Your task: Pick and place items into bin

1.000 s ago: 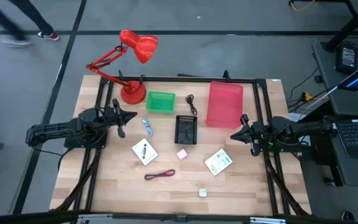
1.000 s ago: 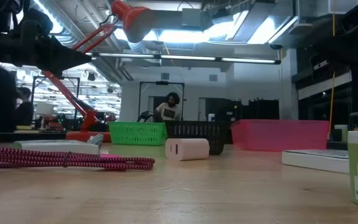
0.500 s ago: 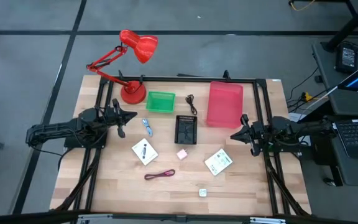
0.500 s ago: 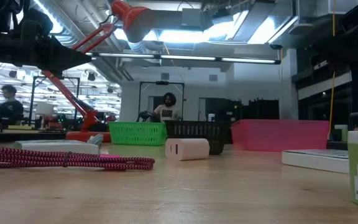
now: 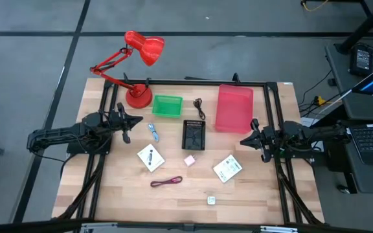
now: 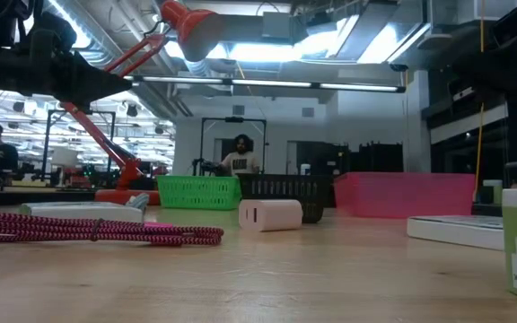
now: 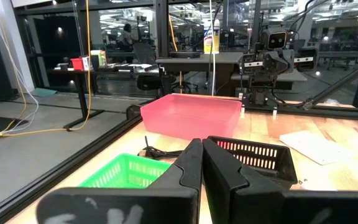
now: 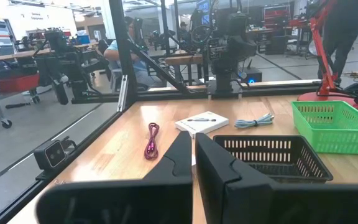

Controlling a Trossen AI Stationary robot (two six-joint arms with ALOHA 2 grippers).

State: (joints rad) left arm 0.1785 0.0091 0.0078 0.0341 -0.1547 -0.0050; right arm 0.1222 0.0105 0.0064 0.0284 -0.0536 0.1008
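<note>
A: What containers stand on the table (image 5: 258, 194)?

B: Three, along the far half. The pink bin (image 5: 234, 107) is the largest, lying with its long side running front to back; it looks empty. The black slotted basket (image 5: 193, 134) sits near the middle, also lengthwise front to back, and nothing shows in it. The green basket (image 5: 167, 106) is the smallest, beside the base of the red desk lamp (image 5: 138, 65), and holds nothing either.

A: And the loose items?

B: All lie on the bare wood. The two white packets, one (image 5: 151, 157) left of centre and the other (image 5: 227, 168) to the right, both lie turned at a slant. The maroon cord (image 5: 166, 182) lies stretched nearly left to right. The black cord (image 5: 199, 106) lies between the green basket and the pink bin. The blue-white piece (image 5: 153, 131) points front to back. The pink cube (image 5: 189, 160) sits just before the black basket, the tiny white cube (image 5: 211, 200) near the front edge.

A: The arms?

B: The left pincer (image 5: 138, 120) and right pincer (image 5: 243, 140) hover at their sides, both closed on nothing.
</note>
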